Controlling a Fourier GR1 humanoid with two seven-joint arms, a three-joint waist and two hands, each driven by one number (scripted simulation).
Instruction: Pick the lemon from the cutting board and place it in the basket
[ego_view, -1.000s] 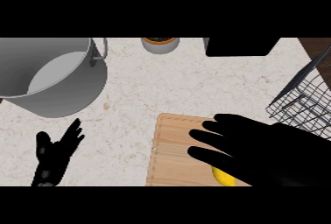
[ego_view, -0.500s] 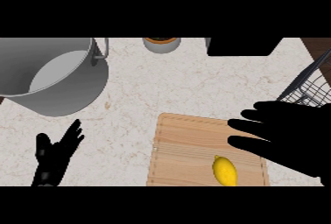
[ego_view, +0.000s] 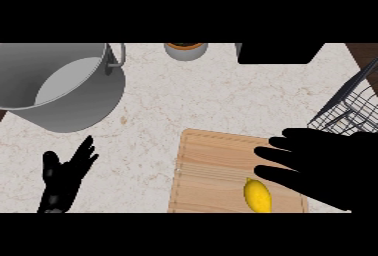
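A yellow lemon (ego_view: 257, 195) lies on the wooden cutting board (ego_view: 210, 172), near its lower right part. My right hand (ego_view: 325, 162) hovers over the board's right edge, fingers straight and pointing left, just above and to the right of the lemon, holding nothing. The black wire basket (ego_view: 353, 107) stands at the right edge, behind that hand, and is partly cut off by the view. My left hand (ego_view: 65, 180) rests open at the lower left, fingers up.
A large grey metal pot (ego_view: 60, 87) fills the upper left. A small jar with an orange top (ego_view: 185, 50) and a black box (ego_view: 280, 52) stand at the counter's far edge. Bare marble counter (ego_view: 207, 95) lies between pot and basket.
My right hand has drawn back to the right, off the lemon, which now lies uncovered on the board. The left hand has stayed still.
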